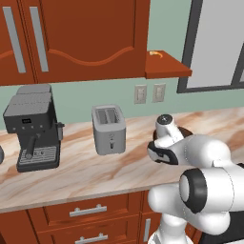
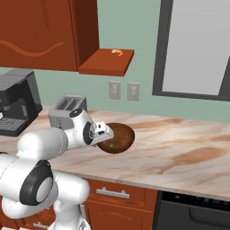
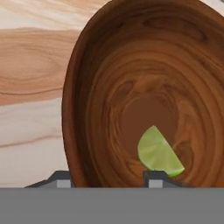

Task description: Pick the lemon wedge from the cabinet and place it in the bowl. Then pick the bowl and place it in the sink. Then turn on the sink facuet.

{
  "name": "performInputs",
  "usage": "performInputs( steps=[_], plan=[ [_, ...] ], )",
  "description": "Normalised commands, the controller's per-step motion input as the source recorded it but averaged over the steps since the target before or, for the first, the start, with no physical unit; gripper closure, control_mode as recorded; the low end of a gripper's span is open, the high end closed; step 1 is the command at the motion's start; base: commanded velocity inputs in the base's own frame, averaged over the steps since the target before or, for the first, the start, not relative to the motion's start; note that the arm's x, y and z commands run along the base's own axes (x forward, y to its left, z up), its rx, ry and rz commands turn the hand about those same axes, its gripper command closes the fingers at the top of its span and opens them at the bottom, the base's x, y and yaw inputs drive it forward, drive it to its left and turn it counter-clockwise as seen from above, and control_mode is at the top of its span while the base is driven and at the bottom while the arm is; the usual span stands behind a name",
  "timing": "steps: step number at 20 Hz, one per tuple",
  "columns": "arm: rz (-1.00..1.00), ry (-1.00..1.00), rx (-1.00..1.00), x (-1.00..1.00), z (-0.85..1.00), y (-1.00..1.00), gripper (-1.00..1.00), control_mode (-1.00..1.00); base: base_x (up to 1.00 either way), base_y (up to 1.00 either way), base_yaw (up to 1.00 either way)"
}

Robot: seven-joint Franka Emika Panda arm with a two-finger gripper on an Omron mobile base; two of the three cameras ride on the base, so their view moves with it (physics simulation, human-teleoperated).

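Wedge [image 3: 158,154] already lies in bowl [image 3: 144,87], so step 2, bowl to sink, is in hand: gripper [image 3: 107,177] w/ one fingertip inside and one outside the rim, whether clamped can't tell; next needs firm pinch, then lift.

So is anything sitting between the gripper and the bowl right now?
Nothing visible does. In the hand view the gripper straddles the near rim of the bowl, one fingertip outside the wall and one inside. The lemon wedge lies inside the bowl, right by the inner fingertip, on the countertop.
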Motion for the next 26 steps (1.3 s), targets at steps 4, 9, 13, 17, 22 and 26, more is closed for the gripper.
performInputs(
  steps=[4, 9, 13, 17, 22, 26],
  plan=[
    [0.00, 0.00, 0.00, 0.00, 0.00, 0.00, 1.00, -1.00, 0.00, 0.00, 0.00],
    [0.00, 0.00, -0.04, -0.13, 0.01, 0.04, 1.00, -1.00, 0.00, 0.00, 0.00],
    [0.06, -0.09, -0.12, -0.47, 0.50, 0.10, 1.00, -1.00, 0.00, 0.00, 0.00],
    [0.13, -0.13, -0.13, -0.80, 0.88, 0.05, 1.00, -1.00, 0.00, 0.00, 0.00],
    [0.13, -0.05, -0.13, -0.80, 1.00, 0.18, 1.00, -1.00, 0.00, 0.00, 0.00],
    [0.20, 0.00, -0.01, -0.84, 0.91, 0.00, 1.00, -1.00, 0.00, 0.00, 0.00]
  ],
)
